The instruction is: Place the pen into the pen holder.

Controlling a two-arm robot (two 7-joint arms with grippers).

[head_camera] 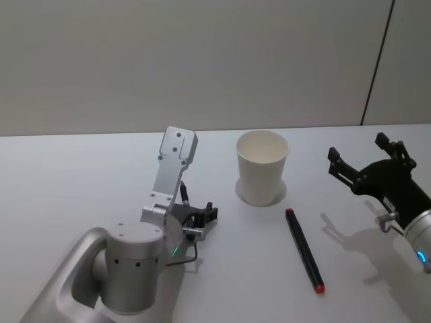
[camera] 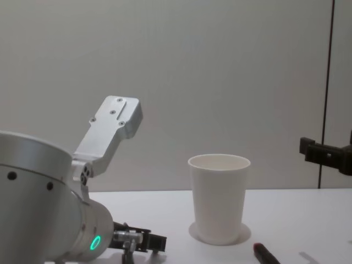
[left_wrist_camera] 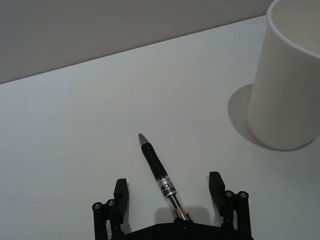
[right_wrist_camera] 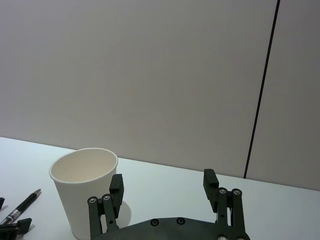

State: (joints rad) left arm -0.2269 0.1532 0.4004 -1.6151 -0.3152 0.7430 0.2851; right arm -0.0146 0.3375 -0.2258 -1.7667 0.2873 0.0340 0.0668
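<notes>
The left gripper sits low with its fingers spread, and the pen lies on the table between them, touching neither. The pen holder stands near, and the right gripper hovers released.

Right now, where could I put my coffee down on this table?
Bare: the table's left side, beyond the left gripper straddling a pen, and the strip behind the cup. Crowded: around the cup, with the red-tipped pen and right gripper.

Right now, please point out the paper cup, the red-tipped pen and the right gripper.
paper cup (head_camera: 261, 175): head view, outer wall.
red-tipped pen (head_camera: 304, 249): head view, middle of barrel.
right gripper (right_wrist_camera: 163, 176): right wrist view, midway between its open fingertips.
</notes>
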